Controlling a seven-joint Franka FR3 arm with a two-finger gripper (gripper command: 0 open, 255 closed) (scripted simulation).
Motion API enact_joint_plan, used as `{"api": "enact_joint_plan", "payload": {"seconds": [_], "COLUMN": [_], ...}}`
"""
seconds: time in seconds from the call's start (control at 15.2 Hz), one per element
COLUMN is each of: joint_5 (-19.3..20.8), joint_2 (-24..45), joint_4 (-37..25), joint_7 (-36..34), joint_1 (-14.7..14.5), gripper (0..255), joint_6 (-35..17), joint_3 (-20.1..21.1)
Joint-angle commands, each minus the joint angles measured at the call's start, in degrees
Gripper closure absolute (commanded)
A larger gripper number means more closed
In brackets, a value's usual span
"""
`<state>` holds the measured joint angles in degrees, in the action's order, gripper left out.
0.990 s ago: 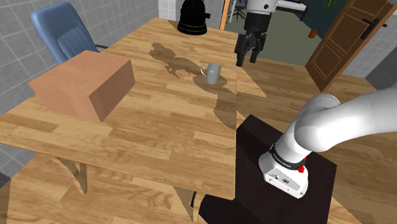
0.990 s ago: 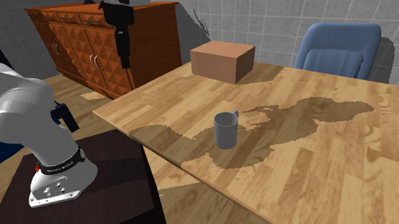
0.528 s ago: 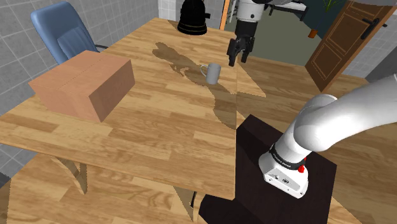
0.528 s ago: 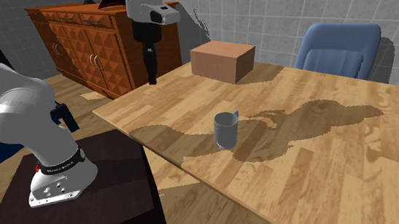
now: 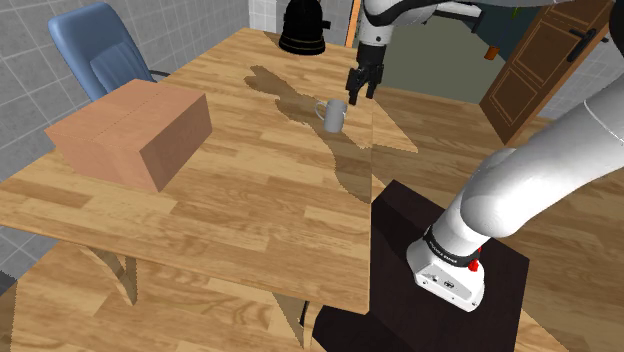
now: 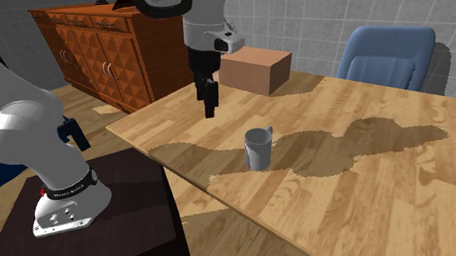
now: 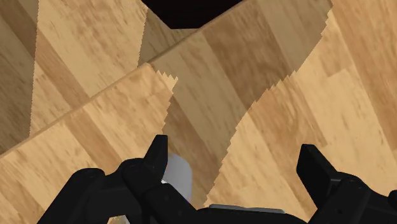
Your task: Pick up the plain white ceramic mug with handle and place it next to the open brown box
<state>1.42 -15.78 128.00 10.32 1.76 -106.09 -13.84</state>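
Mug [image 5: 333, 116] stands upright on the wooden worktop [image 5: 230, 200], close to the edge that faces the dark stand [image 5: 400, 240]. It looks pale grey, and in the shoulder view its handle points to the left. It sits inside the arm's shadow on the wood.

The black hand [image 5: 357, 92] hangs over the worktop edge, pointing down, just beside the mug on the shoulder view's right and a little above it. It does not touch the mug. In the second exterior view the hand [image 6: 210, 108] is up and to the left of the mug [image 6: 258, 148], with a clear gap between them.

In the wrist view the hand [image 7: 235, 158] is released and grasps nothing, its two fingers [image 7: 158, 156] standing wide apart over bare wood. A small grey part of the mug [image 7: 178, 175] shows close beside one finger.

The brown box [image 5: 135, 130] rests on the worktop well apart from the mug, toward the shoulder view's left, with a seam across its top. A blue chair [image 5: 95, 45] stands behind it. A black object [image 5: 303, 28] sits at the far end of the worktop.
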Motion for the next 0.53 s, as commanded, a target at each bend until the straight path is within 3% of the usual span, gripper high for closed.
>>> {"api": "enact_joint_plan", "payload": {"seconds": [0.0,0.46], "joint_5": [-0.21,-2.51], "joint_2": [4.32,18.66], "joint_4": [-2.86,-12.98], "joint_7": [1.95,8.92], "joint_1": [0.16,1.7], "gripper": [0,0], "joint_6": [-1.8,-6.87], "joint_3": [-1.02,-3.77]}}
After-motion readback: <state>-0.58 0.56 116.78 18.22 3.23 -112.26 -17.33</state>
